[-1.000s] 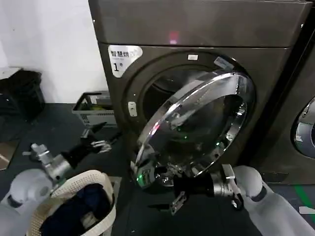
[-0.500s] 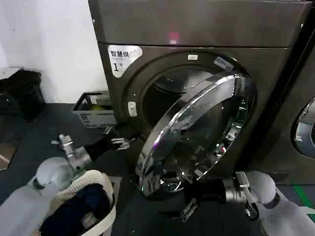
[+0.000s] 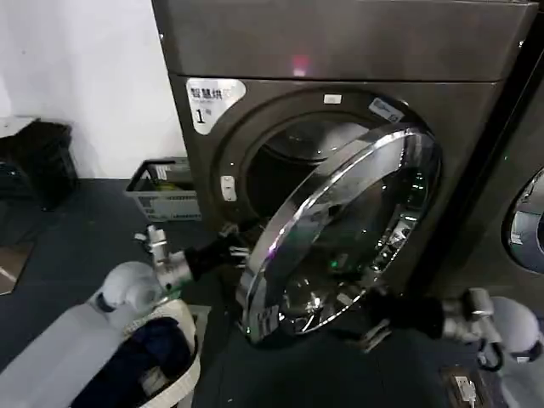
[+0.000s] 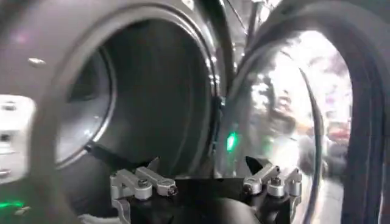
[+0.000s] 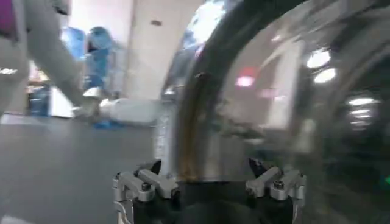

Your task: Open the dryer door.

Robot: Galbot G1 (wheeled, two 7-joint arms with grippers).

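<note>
Dryer door (image 3: pixel 344 234) hangs partly open, swung out from the dryer (image 3: pixel 340 102), its chrome edge low at about seven o'clock of the drum opening. Left gripper (image 3: pixel 234 249) sits at that edge, fingers spread wide and holding nothing. Right gripper (image 3: pixel 374 327) is under the door's lower rim, fingers likewise spread.

The dryer door (image 3: pixel 344 229) showed a glossy chrome ring around dark glass; the dryer (image 3: pixel 340 51) looked brushed, matt metal.
</note>
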